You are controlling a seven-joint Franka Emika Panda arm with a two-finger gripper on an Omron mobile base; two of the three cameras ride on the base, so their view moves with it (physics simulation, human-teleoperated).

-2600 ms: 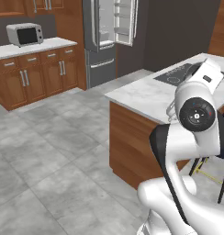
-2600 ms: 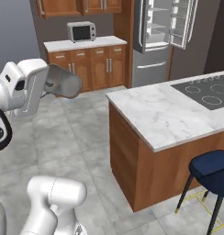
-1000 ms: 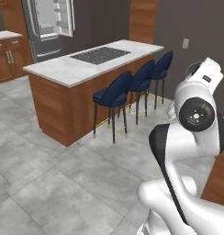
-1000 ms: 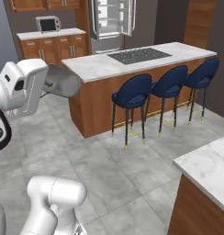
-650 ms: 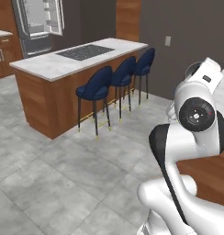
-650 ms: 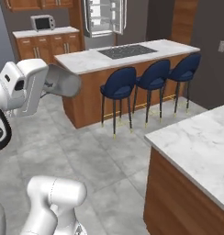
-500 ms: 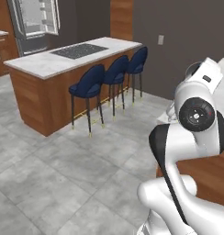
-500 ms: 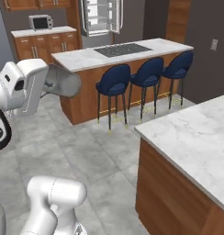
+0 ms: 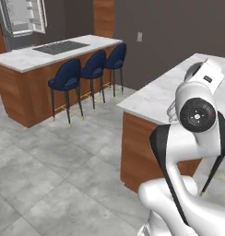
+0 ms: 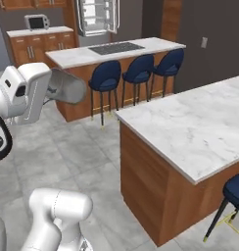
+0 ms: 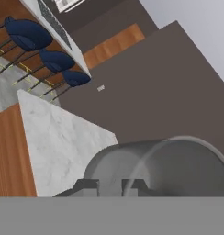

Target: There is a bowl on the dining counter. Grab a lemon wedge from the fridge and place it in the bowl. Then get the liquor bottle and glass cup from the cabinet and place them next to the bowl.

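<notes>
The dining counter (image 10: pixel 200 132) takes up the near right of the right base view, a long white grey-veined marble top on a brown wooden base. Its visible top is bare marble. Beyond it, across the grey tiled floor, stands the island (image 10: pixel 77 58), also marble on wood, with a black cooktop (image 10: pixel 115 47) set into its top. Against the back wall is the fridge (image 10: pixel 97 17), its upper doors swung open on white shelves. The white arm (image 9: pixel 197 115) rises close to the cameras, beside the near corner of the dining counter. Three dark blue stools (image 10: pixel 106 76) stand in a row along the near side of the island. The glass cup, grey and see-through, is not on any counter: it hangs in the air at the end of the arm, tipped on its side, well apart from the dining counter's top. In the hand view it sits right against the gripper (image 11: pixel 110 186), whose two finger tips are drawn close together, apparently pinching the glass cup. A small microwave (image 10: pixel 36 21) sits on the far cabinets.
</notes>
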